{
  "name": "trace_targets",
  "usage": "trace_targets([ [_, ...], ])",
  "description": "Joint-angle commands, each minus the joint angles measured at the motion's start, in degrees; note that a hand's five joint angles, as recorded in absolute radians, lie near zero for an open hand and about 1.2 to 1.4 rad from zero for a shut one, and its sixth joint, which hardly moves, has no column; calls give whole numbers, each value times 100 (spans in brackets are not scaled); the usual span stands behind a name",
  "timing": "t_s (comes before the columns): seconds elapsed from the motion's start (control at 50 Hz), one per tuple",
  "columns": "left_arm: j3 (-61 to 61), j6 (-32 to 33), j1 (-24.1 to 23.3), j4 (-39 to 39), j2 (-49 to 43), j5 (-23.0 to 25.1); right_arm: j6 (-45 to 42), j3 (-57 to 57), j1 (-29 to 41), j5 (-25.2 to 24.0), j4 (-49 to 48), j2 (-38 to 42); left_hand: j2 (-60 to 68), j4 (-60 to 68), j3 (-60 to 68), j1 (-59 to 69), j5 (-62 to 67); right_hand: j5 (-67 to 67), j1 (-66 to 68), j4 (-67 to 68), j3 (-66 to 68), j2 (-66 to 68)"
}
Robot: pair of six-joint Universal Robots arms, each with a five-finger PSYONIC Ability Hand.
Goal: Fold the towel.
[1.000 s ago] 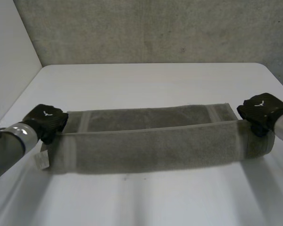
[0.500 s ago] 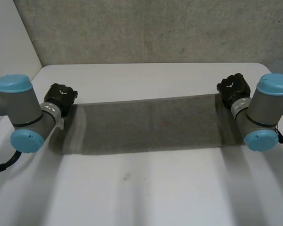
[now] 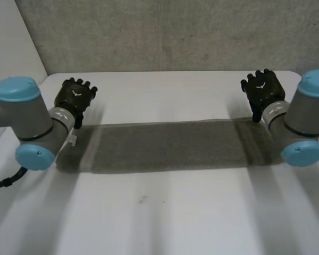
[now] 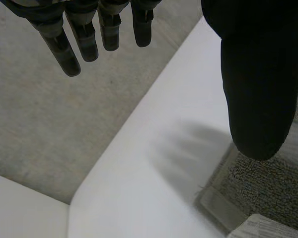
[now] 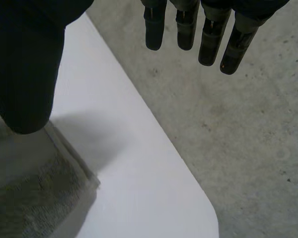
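A grey towel [image 3: 167,146] lies flat across the white table [image 3: 165,212] as a long folded strip. My left hand [image 3: 76,95] hovers just beyond the strip's far left corner, fingers straight and spread, holding nothing. In the left wrist view its fingers [image 4: 89,34] and thumb [image 4: 258,79] stand apart above the towel's corner [image 4: 268,188]. My right hand [image 3: 263,87] hovers beyond the far right corner, also open and empty. Its fingers [image 5: 198,29] and thumb [image 5: 25,74] are spread over the towel's corner [image 5: 35,193].
A grey concrete wall stands beyond the table's far edge. A white wall [image 3: 10,58] stands at the left. A white label [image 4: 268,229] shows at the towel's left end. The table's far right corner [image 5: 203,213] is rounded.
The hands carried the towel's near half over to the far side, laying the strip flat. Both hands then let go, opened and lifted past the far corners.
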Motion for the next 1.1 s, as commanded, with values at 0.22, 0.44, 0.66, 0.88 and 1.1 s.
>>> trace_targets([
  [0.22, -2895, -84, 91, 840, 1843, 47, 621, 1544, -1150, -777, 1951, -1211, 35, 24, 35, -8, -91, 1544, 1690, 1535, 1655, 1596],
  [0.44, -3195, -304, 117, 1017, 1887, 47, 656, 1976, -1582, -1631, 1390, -860, 52, 41, 52, 9, -74, 2976, 3123, 2968, 3088, 3029],
  [0.66, -3221, -330, 108, 1017, 1887, 39, 577, 2011, -1643, -1622, 1011, -605, 69, 58, 69, 26, -57, 3936, 4083, 3928, 4048, 3989],
  [0.88, -3239, -330, 108, 1017, 1887, 39, 524, 1915, -1889, -1140, 695, -578, 69, 58, 69, 26, -57, 6656, 6802, 6647, 6767, 6708],
  [1.1, -3265, -330, 126, 1017, 1905, 39, -196, 1765, -2443, -603, 571, -613, 69, 58, 69, 26, -57, 6656, 6802, 6647, 6767, 6708],
])
